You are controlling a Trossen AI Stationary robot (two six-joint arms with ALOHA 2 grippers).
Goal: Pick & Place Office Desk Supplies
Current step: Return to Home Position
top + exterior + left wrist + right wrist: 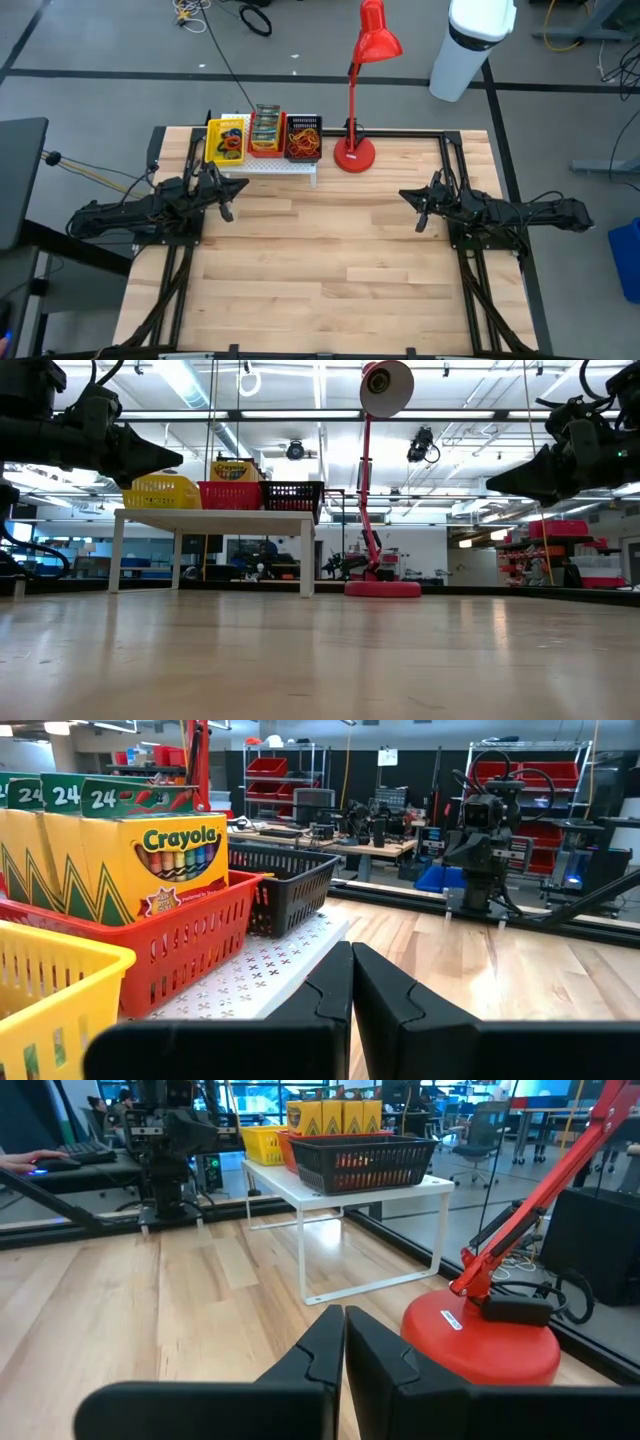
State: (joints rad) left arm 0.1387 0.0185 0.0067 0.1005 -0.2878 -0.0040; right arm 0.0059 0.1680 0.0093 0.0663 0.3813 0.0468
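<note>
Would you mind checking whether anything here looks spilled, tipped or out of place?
Nothing stands out. The yellow bin, red bin and black bin sit in a row on the white rack, crayon boxes upright in the red one, the red lamp upright beside it. The left gripper and right gripper hover shut.

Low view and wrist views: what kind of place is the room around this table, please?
Probably a robotics lab or workshop: shelved red storage bins, workbenches crowded with equipment, and black tape lines marking the floor.
</note>
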